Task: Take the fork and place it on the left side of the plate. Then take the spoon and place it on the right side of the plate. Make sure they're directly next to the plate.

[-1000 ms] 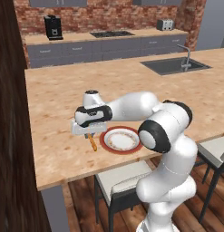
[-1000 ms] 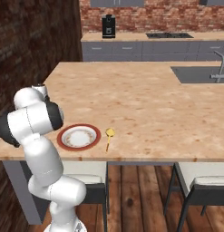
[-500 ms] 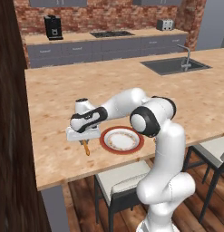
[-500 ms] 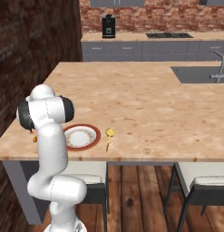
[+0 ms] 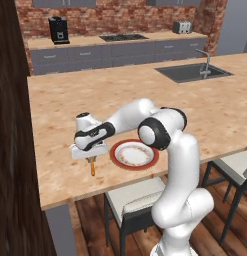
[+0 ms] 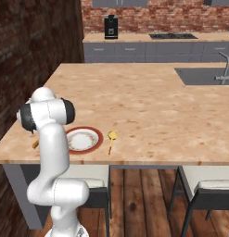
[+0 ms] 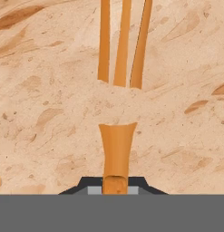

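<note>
The red-rimmed plate lies near the counter's front edge. Just to its left, my gripper is low over the wood and shut on the orange-gold fork. The fork hangs down from the fingers onto the counter, a small gap from the plate's rim. In the hand view the fork runs straight away from the fingertips, its three tines at the top against the wood. In the right base view the fork's end peeks out left of my arm. The yellow-gold spoon lies close to the plate's right side.
The counter's front edge runs just below the plate, with stools under it. A sink with tap is set in the counter at the far right. The back counter holds a coffee machine.
My arm has swung left from beside the plate and dropped toward the counter, carrying the fork with it. Plate and spoon have stayed put.
</note>
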Controlling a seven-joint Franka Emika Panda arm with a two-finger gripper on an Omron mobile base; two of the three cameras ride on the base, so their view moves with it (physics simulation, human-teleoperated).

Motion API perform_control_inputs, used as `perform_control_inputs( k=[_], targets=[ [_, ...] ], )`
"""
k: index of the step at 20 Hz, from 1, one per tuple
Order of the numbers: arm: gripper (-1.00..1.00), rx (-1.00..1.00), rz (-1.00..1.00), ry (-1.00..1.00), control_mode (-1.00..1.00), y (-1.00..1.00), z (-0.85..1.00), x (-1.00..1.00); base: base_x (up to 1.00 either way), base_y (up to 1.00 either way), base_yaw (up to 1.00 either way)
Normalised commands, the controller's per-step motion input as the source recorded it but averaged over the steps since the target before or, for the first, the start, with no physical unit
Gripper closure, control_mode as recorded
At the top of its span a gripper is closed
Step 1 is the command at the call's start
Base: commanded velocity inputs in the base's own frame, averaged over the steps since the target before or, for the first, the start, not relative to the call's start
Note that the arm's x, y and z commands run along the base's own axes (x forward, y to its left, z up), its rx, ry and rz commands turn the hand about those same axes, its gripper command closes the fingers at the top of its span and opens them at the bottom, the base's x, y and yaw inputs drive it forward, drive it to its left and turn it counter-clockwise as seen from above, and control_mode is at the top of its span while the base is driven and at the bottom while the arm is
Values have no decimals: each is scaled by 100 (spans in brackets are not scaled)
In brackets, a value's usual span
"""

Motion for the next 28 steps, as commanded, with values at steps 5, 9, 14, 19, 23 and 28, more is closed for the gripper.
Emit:
perform_control_inputs(
  k=[5,9,14,19,23,28],
  targets=[
    [100,-1,2,-1,-100,-16,-10,-1,0,0,0],
    [100,0,6,0,-100,-23,-9,-1,0,0,0],
    [100,0,10,0,-100,-17,-17,0,0,0,0],
    [-100,0,6,-1,-100,0,-24,-2,0,0,0],
    [-100,0,0,-7,-100,2,18,-32,0,0,0],
    [-100,0,0,-11,-100,0,72,-65,0,0,0]
  ],
)
